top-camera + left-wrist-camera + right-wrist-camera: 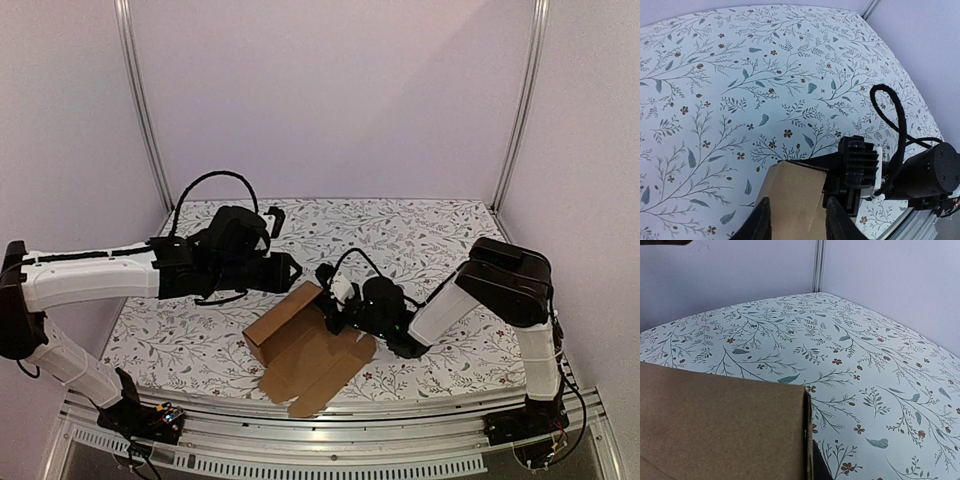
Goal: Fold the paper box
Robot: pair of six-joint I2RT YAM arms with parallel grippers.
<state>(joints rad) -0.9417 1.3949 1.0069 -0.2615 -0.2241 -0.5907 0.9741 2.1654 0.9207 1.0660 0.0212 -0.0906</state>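
The paper box [305, 350] is brown cardboard, partly folded, with one raised long wall and flat flaps spread toward the table's near edge. My left gripper [290, 272] hangs over the raised wall's far end. In the left wrist view its fingers [762, 220] frame the cardboard [795, 195] but do not touch it. My right gripper [332, 300] grips the box's far end from the right. In the right wrist view the cardboard [720, 425] fills the lower left. One dark finger [820, 472] presses against its edge, and the other finger is hidden behind it.
The table [400, 230] has a white floral cover and is enclosed by pale walls with metal corner posts [140, 110]. A metal rail [330, 420] runs along the near edge. The right arm's black cable [897, 125] loops close to the left gripper.
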